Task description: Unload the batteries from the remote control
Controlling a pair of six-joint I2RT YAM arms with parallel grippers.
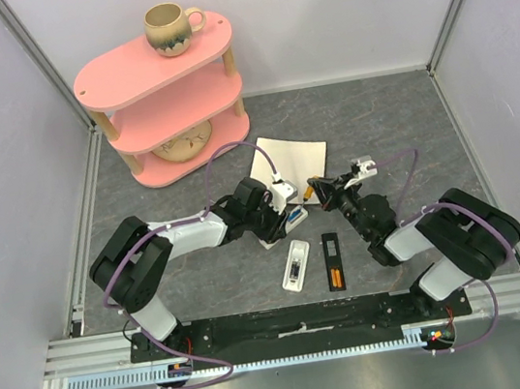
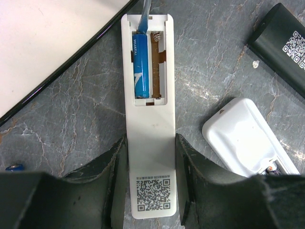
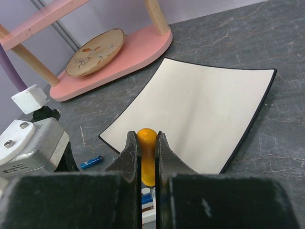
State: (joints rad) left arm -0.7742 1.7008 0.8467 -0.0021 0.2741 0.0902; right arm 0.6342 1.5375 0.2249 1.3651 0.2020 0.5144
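Left gripper (image 2: 151, 143): clenched on the lower half of a white remote (image 2: 150, 114), one finger pressed to each long side. The remote lies flat on the grey table (image 2: 71, 124), back side up, cover off.

Compartment: one blue battery (image 2: 140, 64) sits in the left slot. The right slot shows bare contacts and a spring. A thin bluish blade (image 2: 145, 8) enters from the frame's top edge at the head of the blue cell; I cannot tell whether they touch.

Right gripper (image 3: 147, 138): clamped on the orange handle of a screwdriver (image 3: 147, 164), which points down toward the held remote. The tip is mostly hidden by the fingers in the right wrist view.

Loose blue battery (image 3: 90, 162): on the table near the plate's corner, beside the left gripper and clear of all remotes.

Other remotes: a second white remote (image 1: 297, 265) and a black remote (image 1: 334, 262) lie side by side between the two arms. The black one holds orange batteries (image 1: 335, 274). The white one's contents are too small to tell.

Background: square white plate (image 3: 200, 114) beyond the grippers; pink shelf (image 1: 154, 73) at the far left, with a mug (image 1: 168, 27) on top.
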